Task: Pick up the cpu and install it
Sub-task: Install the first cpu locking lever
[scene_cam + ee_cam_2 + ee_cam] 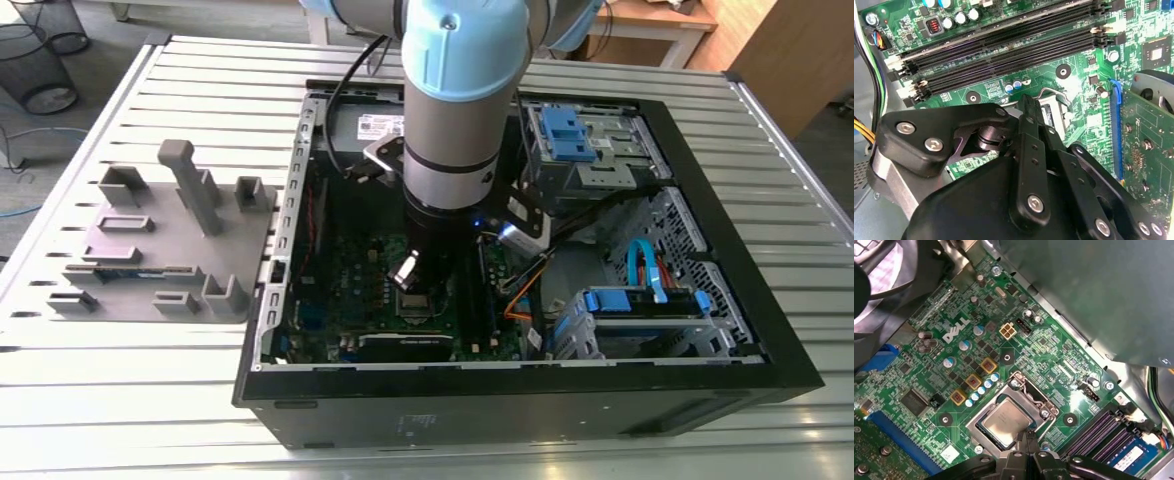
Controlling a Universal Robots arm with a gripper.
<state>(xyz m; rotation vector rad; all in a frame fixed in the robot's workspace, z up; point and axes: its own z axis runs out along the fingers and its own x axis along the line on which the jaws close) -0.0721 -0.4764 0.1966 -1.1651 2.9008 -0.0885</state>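
The cpu [1003,420], a small square chip with a dull silver top, lies flat in the socket on the green motherboard [929,365]. A silver socket frame [1024,386] with its wire lever borders it. In the first wrist view my gripper [1027,436] hangs just over the chip's edge, its two slim black fingertips pressed together with nothing between them. In the second wrist view the gripper [1029,107] points down at the socket [1054,107], whose inside is hidden behind it. In the exterior view the arm reaches straight down into the open computer case [534,390], the gripper [418,285] low over the board.
Long black memory slots [1004,45] run beside the socket, and an expansion card [1149,150] lies on its other side. Drive cages with blue latches [574,135] and cables fill the case at the exterior view's right. A grey fixture block [147,250] stands outside the case, at the exterior view's left.
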